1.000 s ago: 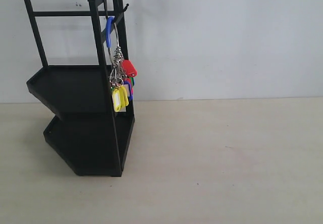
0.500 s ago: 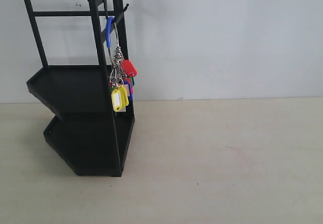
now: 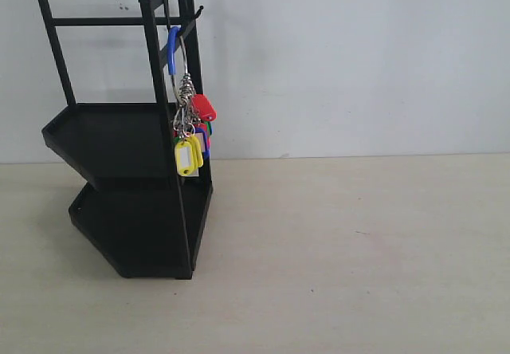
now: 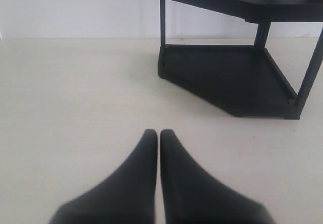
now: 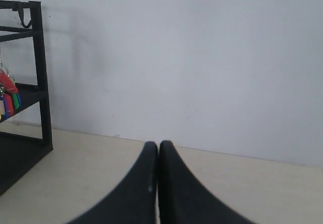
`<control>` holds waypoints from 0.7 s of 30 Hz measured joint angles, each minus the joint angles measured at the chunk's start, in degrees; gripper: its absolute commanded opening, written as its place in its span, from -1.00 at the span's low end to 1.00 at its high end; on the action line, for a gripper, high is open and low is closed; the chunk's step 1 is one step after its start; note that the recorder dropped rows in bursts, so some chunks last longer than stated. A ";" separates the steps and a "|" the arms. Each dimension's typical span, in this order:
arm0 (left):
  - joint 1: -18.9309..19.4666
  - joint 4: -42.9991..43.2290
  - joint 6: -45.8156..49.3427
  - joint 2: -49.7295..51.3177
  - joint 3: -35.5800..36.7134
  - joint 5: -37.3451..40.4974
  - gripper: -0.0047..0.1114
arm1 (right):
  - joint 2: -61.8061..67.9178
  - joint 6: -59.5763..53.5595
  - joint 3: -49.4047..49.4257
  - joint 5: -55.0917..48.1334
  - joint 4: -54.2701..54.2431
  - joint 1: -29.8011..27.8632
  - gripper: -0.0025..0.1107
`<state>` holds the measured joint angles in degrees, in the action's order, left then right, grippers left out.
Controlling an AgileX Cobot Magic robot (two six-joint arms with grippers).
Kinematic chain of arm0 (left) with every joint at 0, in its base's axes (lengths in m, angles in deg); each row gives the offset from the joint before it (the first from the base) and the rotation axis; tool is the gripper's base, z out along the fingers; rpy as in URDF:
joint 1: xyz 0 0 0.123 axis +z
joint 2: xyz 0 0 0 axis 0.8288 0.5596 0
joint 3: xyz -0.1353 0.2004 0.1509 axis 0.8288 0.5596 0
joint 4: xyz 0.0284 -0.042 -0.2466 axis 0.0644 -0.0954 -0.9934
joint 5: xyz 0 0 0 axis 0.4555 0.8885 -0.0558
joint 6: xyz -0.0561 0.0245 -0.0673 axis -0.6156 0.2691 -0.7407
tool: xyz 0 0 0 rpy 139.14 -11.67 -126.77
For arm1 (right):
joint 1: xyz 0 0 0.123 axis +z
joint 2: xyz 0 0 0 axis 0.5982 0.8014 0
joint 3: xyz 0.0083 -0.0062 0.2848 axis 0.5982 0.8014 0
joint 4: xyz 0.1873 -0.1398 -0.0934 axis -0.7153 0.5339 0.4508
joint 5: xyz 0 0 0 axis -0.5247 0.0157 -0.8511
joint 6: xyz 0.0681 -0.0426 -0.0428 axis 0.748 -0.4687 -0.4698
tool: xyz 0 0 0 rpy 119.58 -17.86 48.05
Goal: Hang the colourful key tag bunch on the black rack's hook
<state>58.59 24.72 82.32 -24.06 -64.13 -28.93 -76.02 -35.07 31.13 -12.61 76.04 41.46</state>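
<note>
The colourful key tag bunch (image 3: 192, 131) hangs by its metal ring with the blue section from a hook (image 3: 194, 15) at the top of the black rack (image 3: 127, 147); yellow and red tags face outward. A few tags (image 5: 7, 100) show at the edge of the right wrist view beside the rack's upright (image 5: 43, 77). My left gripper (image 4: 159, 133) is shut with nothing in it, low over the table, well short of the rack's lower shelf (image 4: 227, 77). My right gripper (image 5: 158, 144) is shut too and holds nothing. Neither gripper appears in the exterior view.
The rack stands at the left of a pale tabletop (image 3: 343, 250), against a white wall (image 3: 351, 59). A second small hook (image 5: 22, 17) sits on the rack's top bar.
The tag bunch sways very slightly on the hook; nothing else has moved except my right gripper, which is lower now.
</note>
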 measured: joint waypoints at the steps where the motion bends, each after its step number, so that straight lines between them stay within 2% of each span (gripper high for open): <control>1: 0.00 0.00 0.00 0.00 0.00 0.00 -0.84 | 0.00 0.00 3.63 4.72 0.00 0.00 -0.96; 4: 0.00 0.00 0.00 0.00 0.00 0.00 -0.84 | 0.10 0.00 12.42 14.63 0.23 0.00 -0.96; 7: 0.00 0.00 0.00 0.00 0.00 0.00 -0.84 | 0.10 0.00 19.13 17.44 0.23 0.00 -0.96; 16: 0.00 0.00 0.00 0.00 0.00 0.00 -0.84 | -0.40 0.45 21.03 13.42 -0.08 0.00 -0.96; 21: 0.00 0.00 0.00 0.00 0.00 0.00 -0.84 | -5.55 0.45 21.16 7.79 -0.18 0.00 -0.96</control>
<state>58.59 24.72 82.32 -24.06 -64.13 -28.93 -81.57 -34.62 52.29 -4.83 75.86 41.46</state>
